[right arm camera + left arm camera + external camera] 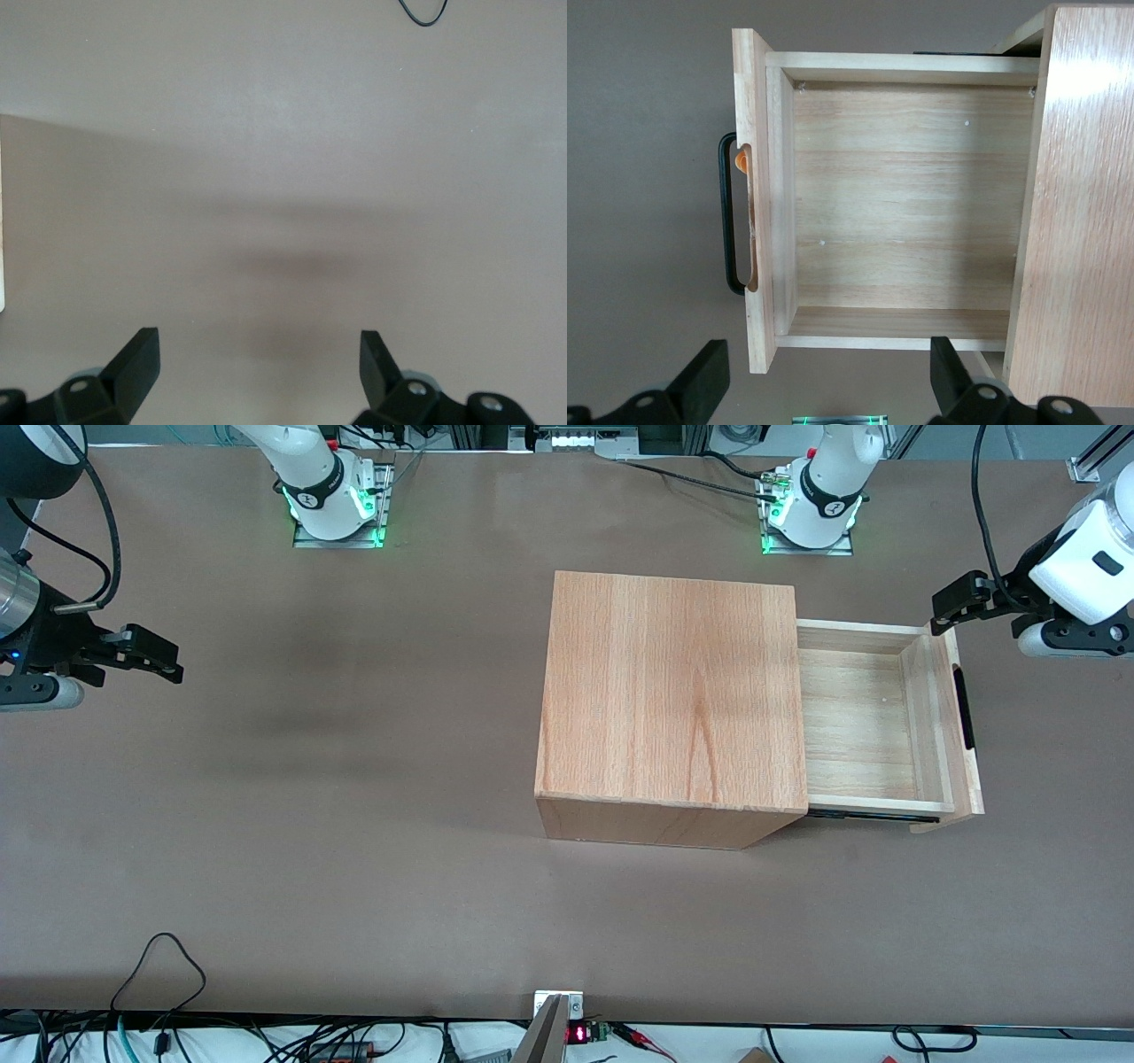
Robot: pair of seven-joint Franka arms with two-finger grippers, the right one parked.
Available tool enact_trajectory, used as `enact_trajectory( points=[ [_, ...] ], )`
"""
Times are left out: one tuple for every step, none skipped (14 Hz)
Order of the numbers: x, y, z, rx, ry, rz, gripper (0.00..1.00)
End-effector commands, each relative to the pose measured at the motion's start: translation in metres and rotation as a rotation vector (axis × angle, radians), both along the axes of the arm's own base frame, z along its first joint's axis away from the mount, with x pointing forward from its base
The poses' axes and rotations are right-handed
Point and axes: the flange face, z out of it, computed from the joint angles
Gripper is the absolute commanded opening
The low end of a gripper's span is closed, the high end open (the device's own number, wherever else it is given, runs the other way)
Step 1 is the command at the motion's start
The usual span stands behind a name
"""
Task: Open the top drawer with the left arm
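The top drawer stands pulled out of the wooden cabinet toward the working arm's end of the table, and its pale tray is empty. A black bar handle runs along its front panel. The left arm's gripper hovers by the front panel's corner farthest from the front camera. It is open and holds nothing. In the left wrist view the drawer, its handle and the cabinet top lie below the gripper. Its black fingers are spread wide over bare table just off the drawer's side.
The brown table stretches around the cabinet. Two arm bases with green lights sit at the edge farthest from the front camera. Loose cables lie along the nearest edge.
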Motion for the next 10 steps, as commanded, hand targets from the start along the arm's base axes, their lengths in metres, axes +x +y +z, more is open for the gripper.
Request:
enact_trajectory(
  points=[
    [-0.006,0.003,0.002,0.0,-0.013,0.008,1.0],
    [-0.004,0.009,-0.001,-0.005,-0.012,0.02,1.0],
    [-0.002,0.012,-0.002,-0.005,-0.015,0.027,1.0],
    [0.001,0.024,-0.003,-0.007,-0.018,0.037,1.0],
    [0.005,0.033,-0.003,-0.009,-0.031,0.053,1.0],
    [0.007,0.034,-0.003,-0.009,-0.04,0.055,1.0],
    [0.006,0.03,-0.002,-0.008,-0.044,0.047,1.0],
    [0.005,0.029,-0.001,-0.007,-0.048,0.044,1.0],
    [0.005,0.03,0.001,-0.007,-0.055,0.044,1.0],
    [0.005,0.03,0.003,-0.009,-0.065,0.021,1.0]
  ],
)
